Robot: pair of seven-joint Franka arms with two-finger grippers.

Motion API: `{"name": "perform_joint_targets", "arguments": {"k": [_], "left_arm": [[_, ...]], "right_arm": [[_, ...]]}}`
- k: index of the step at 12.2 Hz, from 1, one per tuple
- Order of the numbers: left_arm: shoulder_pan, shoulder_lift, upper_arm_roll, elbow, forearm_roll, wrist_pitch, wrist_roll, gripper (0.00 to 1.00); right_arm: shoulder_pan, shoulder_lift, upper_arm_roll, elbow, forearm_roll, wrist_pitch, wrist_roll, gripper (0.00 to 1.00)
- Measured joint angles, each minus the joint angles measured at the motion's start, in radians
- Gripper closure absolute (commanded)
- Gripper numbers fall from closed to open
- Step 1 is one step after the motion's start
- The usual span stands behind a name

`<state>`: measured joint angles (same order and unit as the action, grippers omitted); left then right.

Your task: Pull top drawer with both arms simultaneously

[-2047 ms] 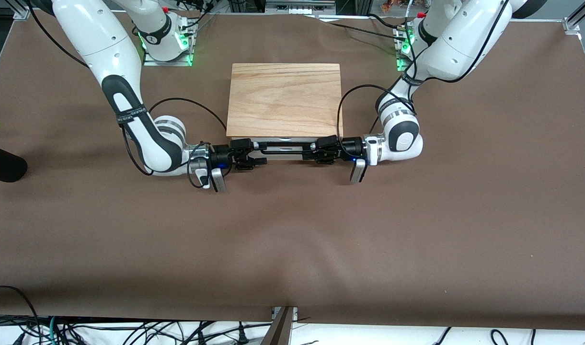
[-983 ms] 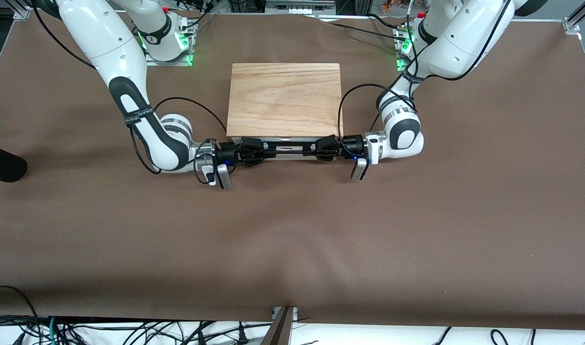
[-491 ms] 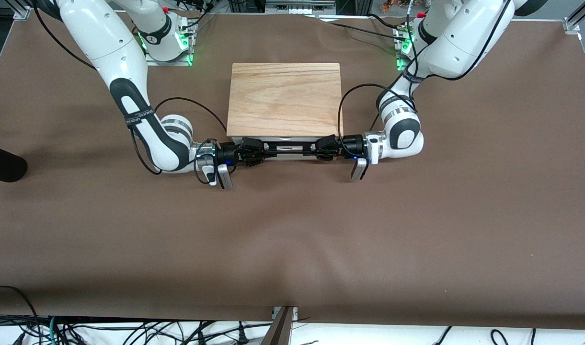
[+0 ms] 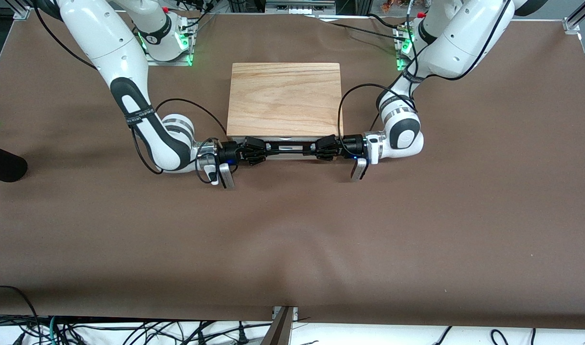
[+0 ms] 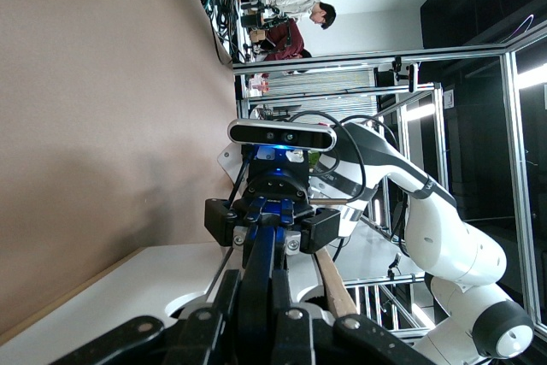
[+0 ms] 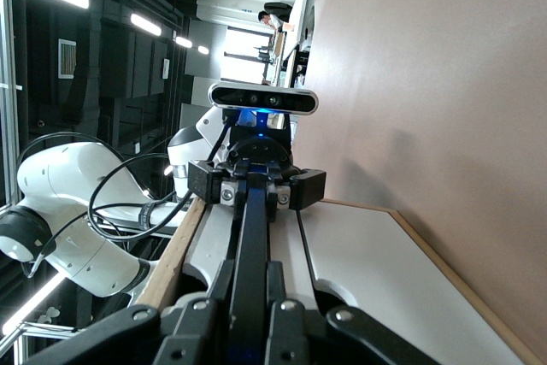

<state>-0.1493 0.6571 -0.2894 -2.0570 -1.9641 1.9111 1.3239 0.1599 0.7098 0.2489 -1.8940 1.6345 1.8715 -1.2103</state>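
Nearest the front camera, a wide stretch of the brown table cover (image 4: 292, 239) is lying bare, which is leaving room for the top drawer (image 4: 286, 144) to slide out that way.

Farther from the camera, the long black bar handle (image 4: 287, 146) is being gripped at both ends. The right gripper (image 4: 255, 150) is clamped shut on the end toward the right arm's side of the table, and the left gripper (image 4: 323, 148) is clamped shut on the end toward the left arm's side. The fingers of each are being held tight around the thin bar, as both wrist views show: in the right wrist view the bar (image 6: 250, 237) is running straight from the right gripper (image 6: 248, 331) to the left one (image 6: 256, 187), and in the left wrist view the same bar (image 5: 261, 267) is joining the left gripper (image 5: 256, 331) to the right one (image 5: 272, 220). Both forearms are being laid low and level with the handle, probably so that the pull is shared evenly and the drawer is not skewed.

The drawer is sitting just under the front edge of the cabinet's wood-grain top (image 4: 285, 98), and only a thin white strip of its front is showing, so it is judged to be closed or barely started. The pull toward the camera is the step being readied.
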Motion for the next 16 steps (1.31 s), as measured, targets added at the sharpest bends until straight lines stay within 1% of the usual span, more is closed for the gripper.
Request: {"name": "perform_joint_targets", "arguments": {"k": [9,12,16], "left_arm": [[0.0,-0.003,-0.001,-0.001,0.0,0.007,-0.014,1.0],[0.0,-0.01,-0.002,-0.002,0.0,0.023,-0.064,1.0],[0.0,-0.006,-0.001,0.02,0.0,0.046,-0.102,1.0]], "right_arm": [[-0.001,0.001,0.001,0.006,-0.006,0.003,0.013,1.0],[-0.001,0.01,0.0,0.027,-0.022,0.002,0.031,1.0],[-0.002,0.035,-0.002,0.07,-0.039,-0.001,0.062,1.0]]}}
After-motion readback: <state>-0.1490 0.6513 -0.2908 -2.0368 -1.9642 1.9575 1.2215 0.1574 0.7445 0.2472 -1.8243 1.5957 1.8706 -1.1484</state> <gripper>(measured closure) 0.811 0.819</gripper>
